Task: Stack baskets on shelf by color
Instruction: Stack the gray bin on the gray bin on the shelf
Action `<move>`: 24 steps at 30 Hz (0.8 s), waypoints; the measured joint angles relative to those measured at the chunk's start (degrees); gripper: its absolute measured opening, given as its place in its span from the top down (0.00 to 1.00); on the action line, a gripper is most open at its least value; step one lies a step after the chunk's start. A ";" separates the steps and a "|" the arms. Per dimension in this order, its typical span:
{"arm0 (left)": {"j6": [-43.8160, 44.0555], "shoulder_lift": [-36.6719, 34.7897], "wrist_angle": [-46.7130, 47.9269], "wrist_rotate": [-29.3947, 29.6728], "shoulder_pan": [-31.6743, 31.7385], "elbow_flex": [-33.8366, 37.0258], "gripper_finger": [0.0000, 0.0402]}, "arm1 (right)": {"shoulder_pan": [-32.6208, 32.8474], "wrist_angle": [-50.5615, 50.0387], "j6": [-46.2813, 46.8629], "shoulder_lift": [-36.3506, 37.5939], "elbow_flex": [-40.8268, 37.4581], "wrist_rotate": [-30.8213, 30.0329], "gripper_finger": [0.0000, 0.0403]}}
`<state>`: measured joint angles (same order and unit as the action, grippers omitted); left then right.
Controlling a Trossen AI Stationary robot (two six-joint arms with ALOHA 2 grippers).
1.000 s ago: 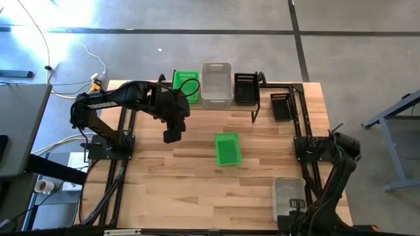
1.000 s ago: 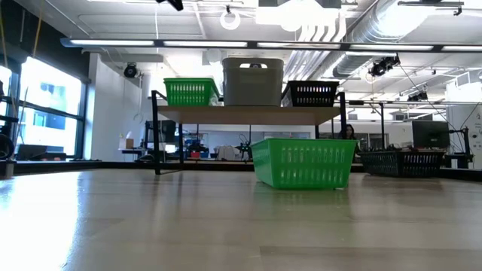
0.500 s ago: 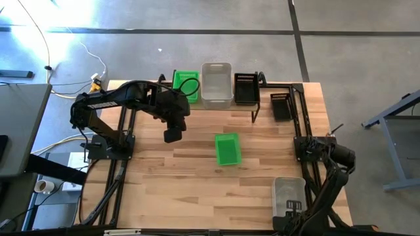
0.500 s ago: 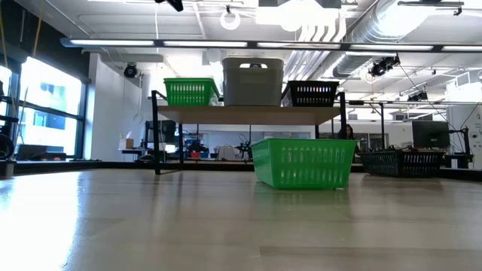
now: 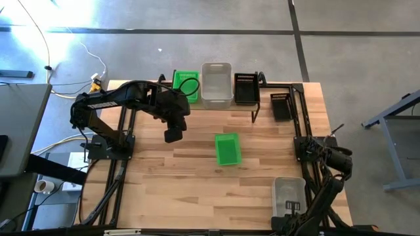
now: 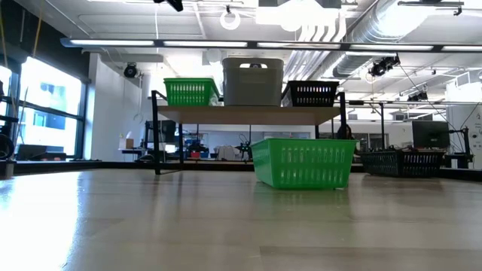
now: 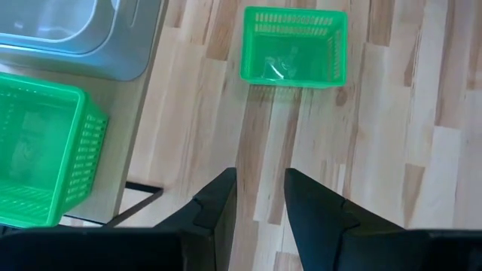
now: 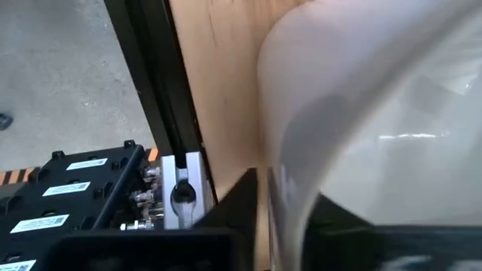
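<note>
A whitish-grey basket [image 5: 289, 192] sits on its base at the table's near right, and my right gripper [image 5: 291, 208] is down at its near end, shut on its wall. A green basket [image 5: 228, 149] stands on the table's middle. The shelf [image 6: 248, 114] at the far side carries a green basket [image 5: 186, 85], a whitish-grey one [image 5: 216, 84] and a black one [image 5: 245, 87]. My left gripper [image 5: 172, 136] hovers open left of the green basket on the table, with nothing between its fingers [image 7: 218, 203]. My right gripper has the rim of the whitish-grey basket's near end wall [image 8: 275, 162] between its two fingers, one finger [image 8: 237, 199] outside the wall and the other inside. The fingers come from above, pointing down. The basket stays on the table.
A second black basket [image 5: 281, 105] stands on the table just right of the shelf. Black frame rails [image 5: 303, 124] run along both side edges of the table. Bare wood lies between the green basket and the near edge.
My right arm has sunk toward the whitish-grey basket at the table's near right. The baskets have kept their places.
</note>
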<state>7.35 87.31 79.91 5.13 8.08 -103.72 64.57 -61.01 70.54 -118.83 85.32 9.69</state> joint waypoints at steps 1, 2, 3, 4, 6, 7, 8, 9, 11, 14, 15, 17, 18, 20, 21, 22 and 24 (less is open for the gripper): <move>0.00 0.00 -0.01 0.00 0.00 0.00 0.75 | -0.01 0.03 -0.02 0.00 0.06 -0.03 0.97; 0.01 0.00 -0.01 0.00 0.00 0.00 0.75 | -0.01 0.06 -0.02 0.00 0.20 -0.28 0.98; 0.06 0.00 -0.01 0.00 0.00 0.00 0.75 | 0.01 0.00 0.04 0.00 0.40 -0.77 0.97; 0.22 0.00 -0.01 0.00 0.00 0.00 0.75 | -0.01 -0.09 0.07 0.00 0.66 -1.28 0.97; 0.20 0.00 -0.01 0.00 0.00 0.00 0.75 | -0.09 -0.38 -0.02 0.00 1.42 -1.70 0.99; 0.20 0.00 -0.01 0.00 0.00 0.00 0.75 | -0.31 -0.44 -0.03 0.00 1.92 -1.73 0.99; 0.20 0.00 0.00 0.00 0.00 0.00 0.75 | -0.48 -0.46 0.01 0.00 2.53 -1.72 0.99; 0.15 0.00 -0.01 0.00 0.00 0.00 0.75 | -0.69 -0.47 0.12 0.01 3.24 -1.77 0.99; 0.10 0.00 -0.01 0.00 0.00 0.00 0.75 | -1.27 -0.84 0.38 0.02 4.96 -2.28 1.00; 0.02 0.00 -0.01 0.00 0.00 0.00 0.75 | -2.58 -2.45 0.57 0.03 7.89 -2.80 1.00; 0.02 0.00 -0.01 0.00 0.00 0.00 0.75 | -3.13 -3.08 0.57 0.04 8.99 -2.83 1.00; 0.15 0.00 -0.01 0.00 0.00 0.00 0.75 | -4.22 -4.94 0.59 0.09 11.17 -3.45 1.00; 0.15 0.00 -0.01 0.00 0.00 0.00 0.75 | -4.81 -6.03 0.58 0.09 12.27 -3.99 1.00; 0.02 0.00 -0.02 0.00 0.00 0.00 0.75 | -6.07 -7.54 0.57 0.17 14.37 -5.42 1.00; 0.02 0.00 -0.01 0.03 0.00 0.00 0.75 | -6.74 -7.89 0.42 0.37 15.28 -6.21 1.00; 0.02 0.00 -0.01 0.07 0.00 0.00 0.75 | -7.38 -8.21 0.17 0.68 16.08 -7.12 1.00; 0.00 0.00 -0.03 0.21 0.04 0.00 0.75 | -8.65 -8.62 0.07 1.72 17.03 -9.60 1.00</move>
<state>7.35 87.31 79.88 5.34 8.12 -103.72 55.92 -69.63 70.61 -117.11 102.34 0.10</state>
